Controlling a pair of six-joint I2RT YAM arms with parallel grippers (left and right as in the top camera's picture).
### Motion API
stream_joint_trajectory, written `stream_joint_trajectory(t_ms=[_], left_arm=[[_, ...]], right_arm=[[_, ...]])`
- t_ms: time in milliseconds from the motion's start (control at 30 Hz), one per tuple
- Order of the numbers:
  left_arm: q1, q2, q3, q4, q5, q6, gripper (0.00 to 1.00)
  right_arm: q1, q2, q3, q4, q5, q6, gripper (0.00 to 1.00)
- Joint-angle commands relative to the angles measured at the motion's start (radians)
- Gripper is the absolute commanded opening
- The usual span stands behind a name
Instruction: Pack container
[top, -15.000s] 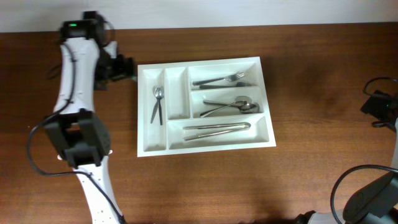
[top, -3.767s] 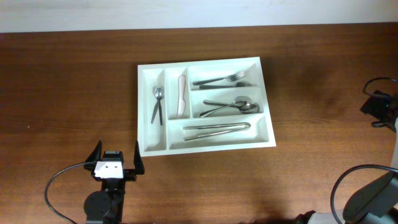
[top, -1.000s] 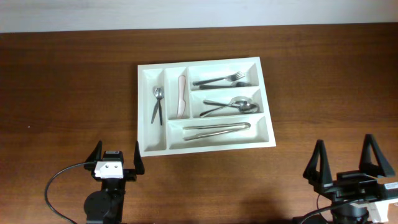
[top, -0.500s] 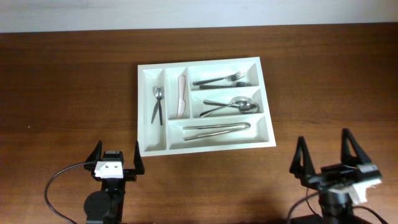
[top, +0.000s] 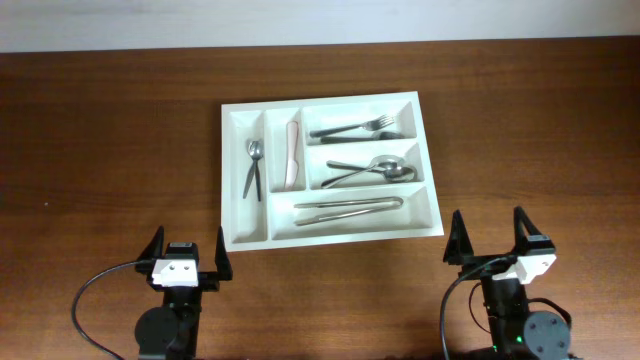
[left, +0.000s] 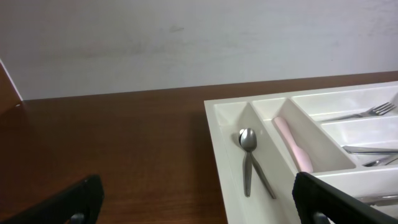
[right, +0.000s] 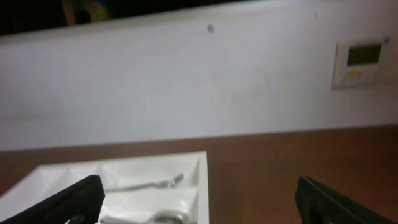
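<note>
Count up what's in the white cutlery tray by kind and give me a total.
Small spoons: 2
Forks: 2
Large spoons: 2
Metal tongs: 1
Pink utensil: 1
Total: 8 in the tray; the pairs overlap, so these are best reads.

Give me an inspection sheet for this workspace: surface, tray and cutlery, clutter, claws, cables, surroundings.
Surface: brown wooden table, no spills seen.
Job's things: white tray mid-table, holding small spoons, a pink utensil, forks, large spoons and metal tongs, each kind in its own compartment.
Clutter: nothing seen.
Claws: left claw and right claw both open, empty, at the near edge, apart from the tray.
Cables: black cable loops by the left arm, another by the right.
Surroundings: white wall with a small wall panel.
</note>
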Motion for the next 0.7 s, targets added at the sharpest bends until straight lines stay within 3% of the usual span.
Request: stream_joint_trajectory(t_ms=[0, 667], left_arm=[[0.005, -0.010, -0.004, -0.001, 0.011, 0.016, 0.99], [0.005, -0.010, -0.004, -0.001, 0.011, 0.016, 0.99]], right_arm=[[0.005, -0.008, -0.039, 0.011, 0.026, 0.004, 0.99], [-0.045, -0.009, -0.151, -0.005, 0.019, 0.006, 0.99]])
